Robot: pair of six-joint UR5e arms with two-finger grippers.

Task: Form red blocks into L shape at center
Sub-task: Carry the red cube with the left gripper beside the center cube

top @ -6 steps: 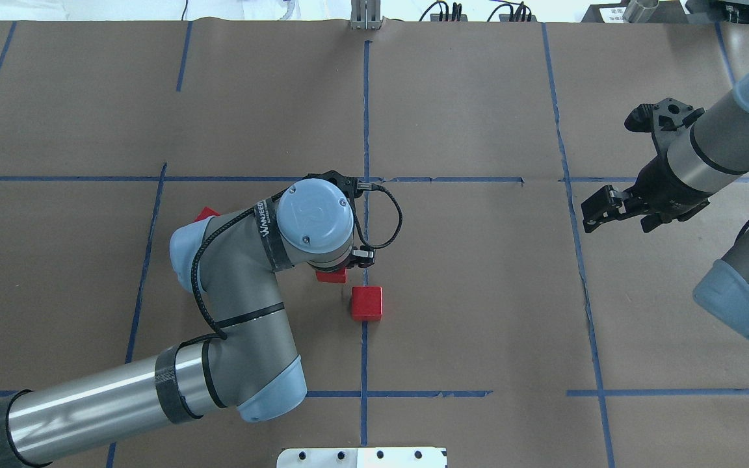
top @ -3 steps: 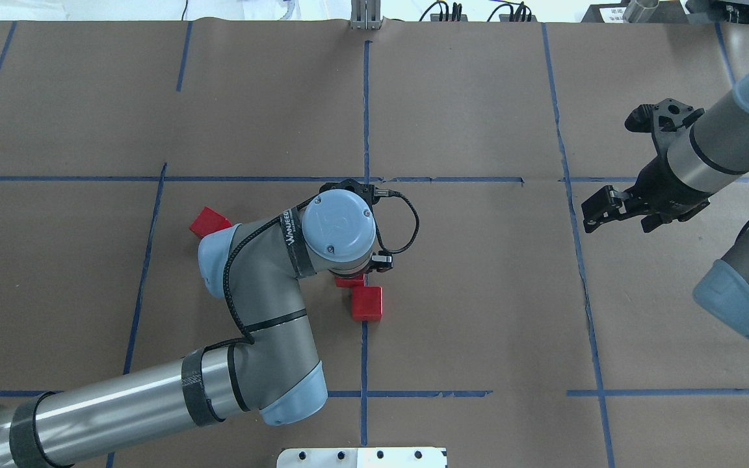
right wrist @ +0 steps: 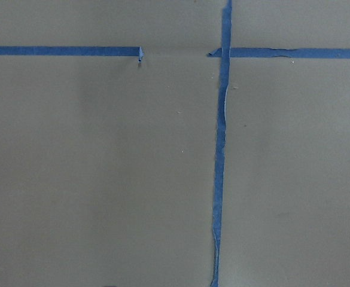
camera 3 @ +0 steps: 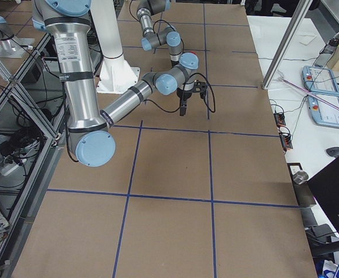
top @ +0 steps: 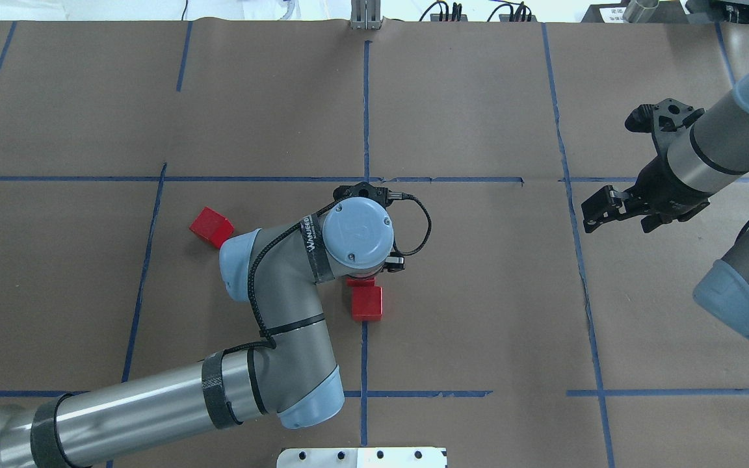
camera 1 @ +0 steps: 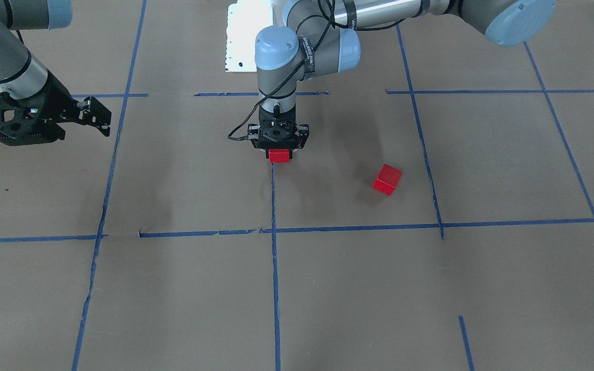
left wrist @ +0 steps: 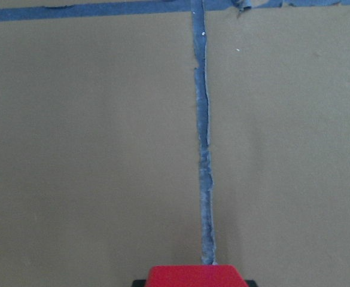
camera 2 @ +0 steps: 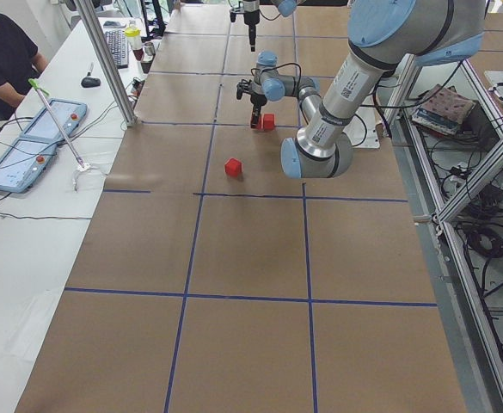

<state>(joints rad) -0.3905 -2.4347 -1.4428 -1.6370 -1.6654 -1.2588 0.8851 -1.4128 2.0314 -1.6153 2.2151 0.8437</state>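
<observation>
Left hand (camera 1: 279, 153), clenched on a red cube (top: 361, 281), has carried it across beside the tape-line cube (top: 367, 303): L begun. Third cube (top: 211, 227) lies well apart from it. Right hand (top: 594, 213) released.

We see an operator (camera 2: 2, 53) in black at upper left. A control pendant (camera 2: 52, 120) lies nearby on white. A keyboard (camera 2: 116, 47) sits beyond.
</observation>
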